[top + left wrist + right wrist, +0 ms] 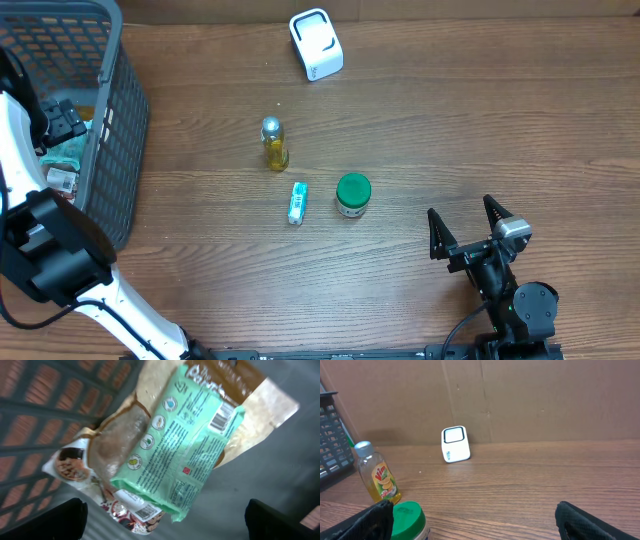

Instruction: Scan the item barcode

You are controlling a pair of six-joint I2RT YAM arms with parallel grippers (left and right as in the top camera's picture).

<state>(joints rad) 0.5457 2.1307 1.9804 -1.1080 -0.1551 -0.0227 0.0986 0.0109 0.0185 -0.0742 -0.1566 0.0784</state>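
Mint-green packet (185, 440) lies diagonally, barcode (220, 419) at its upper-right end.

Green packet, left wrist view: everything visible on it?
The green packet is a flat, glossy mint plastic wrapper lying skewed, printed side up. It shows dense small text, a column of round icons, a small red mark and a barcode near its upper right edge. It lies on a brown pouch and overlaps a smaller packet, inside the basket. Nothing grips it.
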